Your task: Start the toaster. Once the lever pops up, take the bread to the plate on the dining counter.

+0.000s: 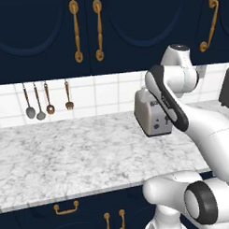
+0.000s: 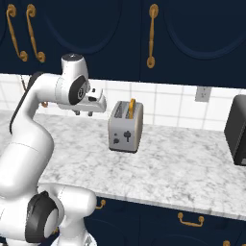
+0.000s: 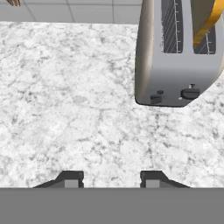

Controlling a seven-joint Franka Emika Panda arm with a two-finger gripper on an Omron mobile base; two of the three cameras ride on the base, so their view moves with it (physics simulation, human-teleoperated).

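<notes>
Toward the counter's (image 2: 192,178) back edge stands the toaster (image 2: 125,127), bread (image 2: 131,108) upright in one slot (lever (image 3: 190,93) facing me). I see my gripper (image 3: 112,178) hovering apart from it, jaws partly spread, holding nothing.

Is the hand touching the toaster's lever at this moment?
Apart. In the right base view, the hand hangs left of the toaster with open counter between them; in the hand view, the lever sits well beyond the fingertips.

You see toaster (image 2: 125,127) upright on marble counter (image 2: 192,168) | bread (image 2: 131,108) stands up from its slot | gripper (image 2: 83,114) hangs left of toaster, apart from it, fingers pointing down | black appliance (image 2: 237,129) at right edge
</notes>
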